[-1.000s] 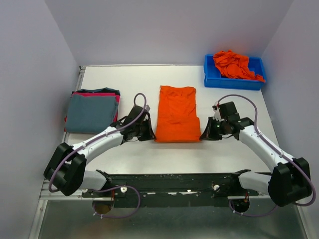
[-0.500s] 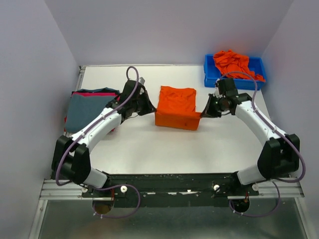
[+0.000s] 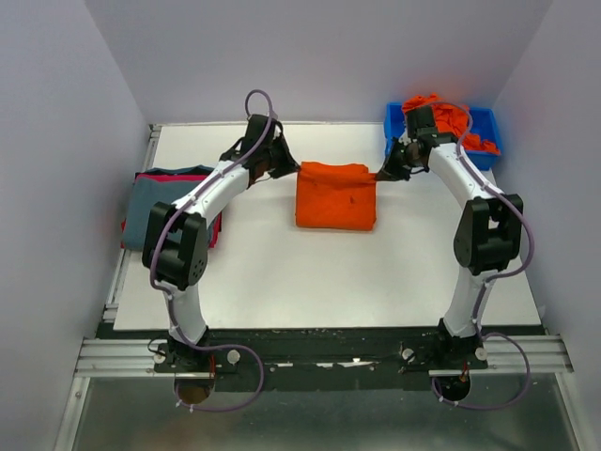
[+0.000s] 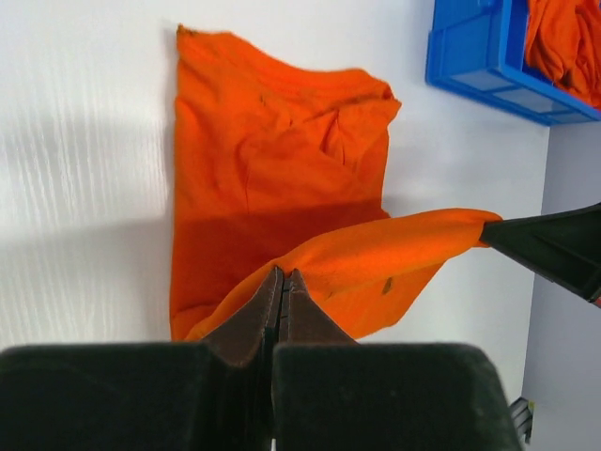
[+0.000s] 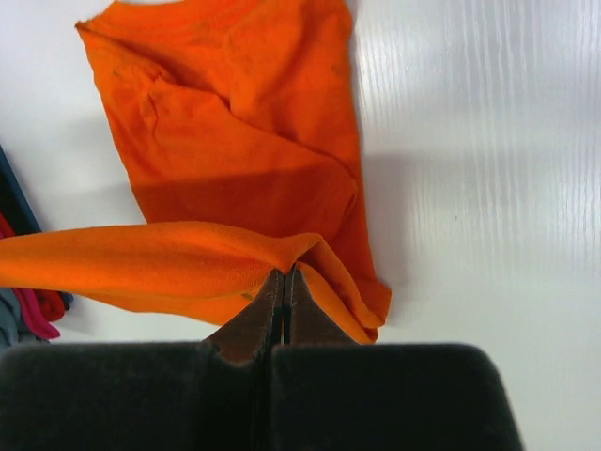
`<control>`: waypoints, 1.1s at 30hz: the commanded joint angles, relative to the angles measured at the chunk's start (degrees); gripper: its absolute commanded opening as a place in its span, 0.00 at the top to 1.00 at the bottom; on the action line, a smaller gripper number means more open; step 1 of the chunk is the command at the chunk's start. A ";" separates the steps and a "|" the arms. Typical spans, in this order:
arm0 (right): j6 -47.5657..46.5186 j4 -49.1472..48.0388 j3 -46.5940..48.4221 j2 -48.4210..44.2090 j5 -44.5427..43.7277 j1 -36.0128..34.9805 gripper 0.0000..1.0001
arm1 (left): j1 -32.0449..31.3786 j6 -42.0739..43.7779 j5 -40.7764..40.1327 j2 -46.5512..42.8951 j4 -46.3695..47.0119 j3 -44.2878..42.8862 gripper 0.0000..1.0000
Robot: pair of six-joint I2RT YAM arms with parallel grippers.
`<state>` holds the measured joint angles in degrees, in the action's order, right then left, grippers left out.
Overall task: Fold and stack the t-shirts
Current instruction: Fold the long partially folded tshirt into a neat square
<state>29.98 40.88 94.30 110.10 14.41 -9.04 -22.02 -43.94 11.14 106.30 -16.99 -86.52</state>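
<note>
An orange t-shirt (image 3: 335, 195) lies folded over on the white table at centre back. My left gripper (image 3: 292, 167) is shut on its left corner, my right gripper (image 3: 380, 175) is shut on its right corner. The held edge hangs taut above the lower layer, as the left wrist view (image 4: 282, 272) and the right wrist view (image 5: 285, 272) show. A grey-blue t-shirt (image 3: 161, 209) lies folded on a red-pink one (image 3: 178, 175) at the left. More orange shirts (image 3: 449, 120) are bunched in the bin.
The blue plastic bin (image 3: 394, 110) stands at the back right corner, close behind my right arm; it also shows in the left wrist view (image 4: 479, 56). The folded stack sits near the table's left edge. White walls close in the back and sides.
Both grippers have carried the shirt's near edge up and away toward the back, folding the long shirt in half. Both arms are now stretched far over the table.
</note>
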 commanded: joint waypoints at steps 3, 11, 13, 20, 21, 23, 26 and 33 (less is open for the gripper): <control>0.35 4.46 11.85 8.62 0.18 1.65 0.99 | 1.63 1.40 -2.79 6.54 -1.55 -10.06 1.00; 1.66 6.22 24.86 19.43 2.72 3.32 0.99 | 4.18 -0.26 0.81 16.56 0.73 -17.27 1.00; 1.93 6.23 27.94 22.51 4.30 3.59 0.96 | 4.70 -0.97 2.13 19.37 1.52 -18.85 1.00; 2.28 5.00 32.09 25.96 2.29 3.94 0.31 | 6.64 -1.24 6.53 26.68 4.69 -25.10 0.18; 1.84 4.04 30.00 24.73 1.59 3.94 0.28 | 6.90 -0.45 6.09 26.16 5.04 -24.84 0.11; 0.35 1.67 25.78 22.18 0.27 3.94 0.27 | 7.17 1.31 5.30 24.58 5.30 -23.70 0.08; -1.41 -2.99 18.83 19.10 1.84 3.94 0.28 | 6.99 2.55 6.26 22.38 7.32 -20.02 0.10; -2.03 -4.58 18.28 22.16 3.78 3.76 0.32 | 5.85 2.28 6.79 23.33 7.77 -15.70 0.15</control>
<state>29.45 39.29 112.20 131.35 16.99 -5.52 -15.16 -42.65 16.16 130.28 -10.33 -104.31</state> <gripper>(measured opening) 0.689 0.876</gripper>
